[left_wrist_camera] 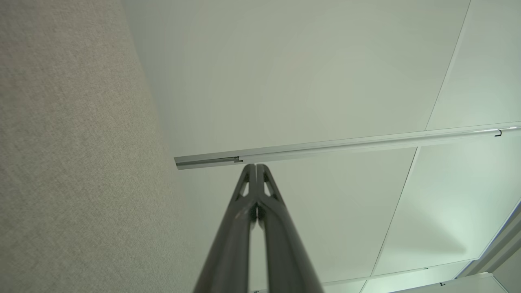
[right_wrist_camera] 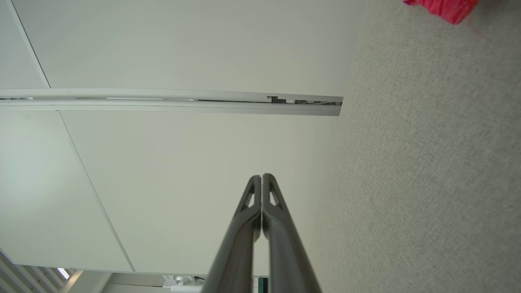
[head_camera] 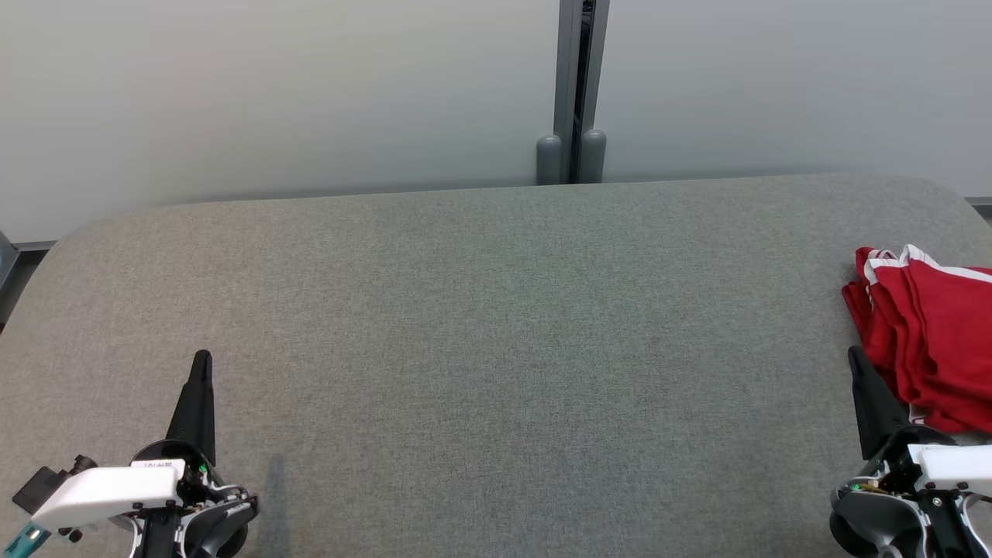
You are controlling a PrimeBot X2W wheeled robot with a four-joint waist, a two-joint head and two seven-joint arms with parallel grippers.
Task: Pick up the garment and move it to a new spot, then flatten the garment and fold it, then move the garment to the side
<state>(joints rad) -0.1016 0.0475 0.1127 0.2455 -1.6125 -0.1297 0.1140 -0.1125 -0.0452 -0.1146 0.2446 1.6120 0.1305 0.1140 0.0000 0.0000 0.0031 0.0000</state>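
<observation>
Both left hand [head_camera: 203,356] and right hand [head_camera: 855,353] are shown pressed together, empty; the garment [head_camera: 934,341] is bunched at the edge of the tabletop [head_camera: 496,325].

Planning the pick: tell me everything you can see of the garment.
The garment is red cloth with white stripe trim and looks like thin sportswear fabric. It lies bunched in loose layered folds, not flat, at the far right of the grey table, cut off by the head view's edge. It rests on the table. The shut right hand sits beside its near-left edge, contact unclear.
</observation>
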